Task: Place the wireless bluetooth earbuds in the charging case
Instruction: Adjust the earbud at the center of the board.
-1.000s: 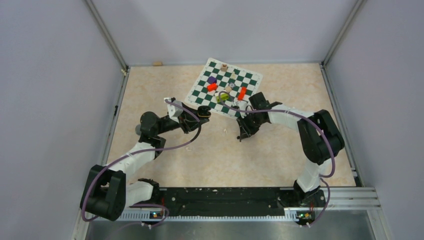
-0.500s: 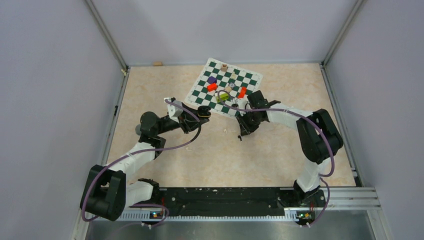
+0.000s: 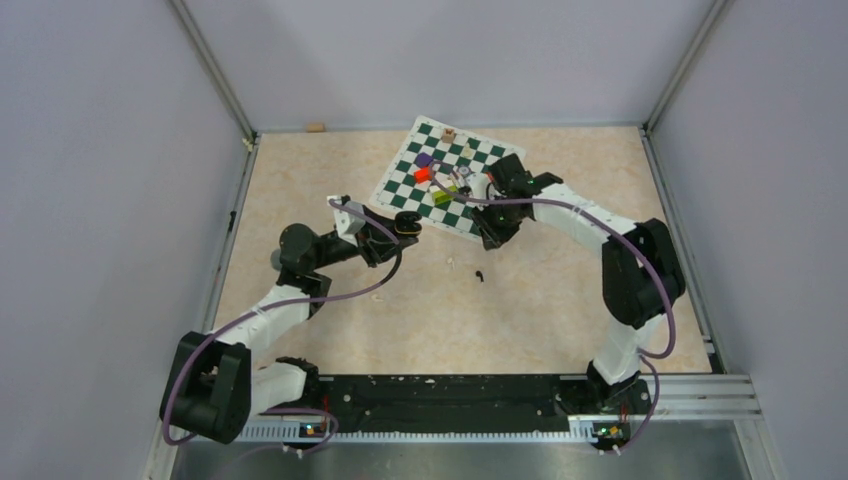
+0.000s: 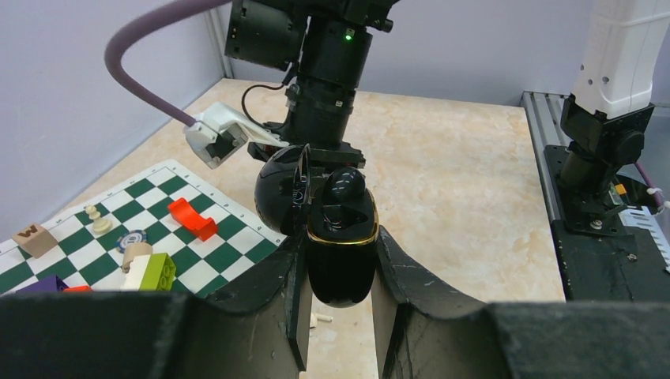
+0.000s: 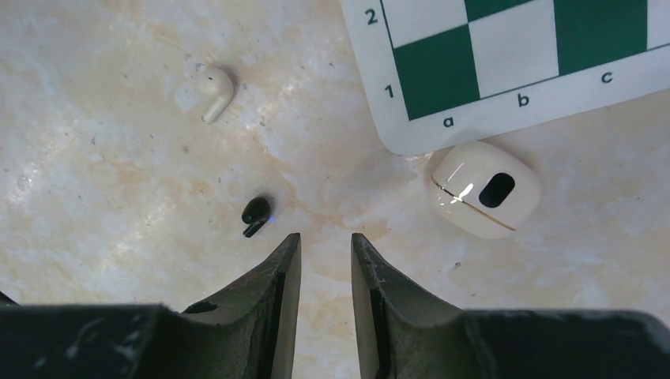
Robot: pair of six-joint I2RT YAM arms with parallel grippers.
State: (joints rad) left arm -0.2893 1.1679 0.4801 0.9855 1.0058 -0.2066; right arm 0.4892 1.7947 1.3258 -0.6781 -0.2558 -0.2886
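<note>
1. The left gripper [image 4: 338, 237] is pressed onto the charging case [image 4: 340, 272]. The case's glossy black, pebble-shaped body is pinched between two matte black fingers and held in the air at the near edge of the chessboard [image 3: 450, 170].
2. The case's lid [image 4: 276, 185] is swung open. A thin gold-coloured rim is seen around the mouth, and a rounded, shiny seated earbud [image 4: 346, 185] is lodged in it.
3. The right gripper [image 5: 325, 237] is held with its fingers a narrow gap apart and nothing between them, above the table just off the chessboard's near corner.
4. A loose black earbud [image 5: 255, 214], tiny and comma-shaped, lies on the table off that same corner, near the right fingertips.
5. A white earbud [image 5: 215, 91] lies further from the fingertips. A smooth white case [image 5: 485, 189] with a dark oval opening is placed just beside the board's edge.
6. On the green-and-white squares are scattered a red piece [image 4: 191, 218], a lime brick [image 4: 158, 271], a lettered wooden block [image 4: 35, 238] and a pale pawn [image 4: 98, 220].
7. The table [image 3: 330, 170] is finished in a beige, marbled, speckled pattern. It is enclosed by plain pale lilac walls [image 3: 110, 150], and a ribbed metal rail [image 3: 690, 390] runs along its near edge.
</note>
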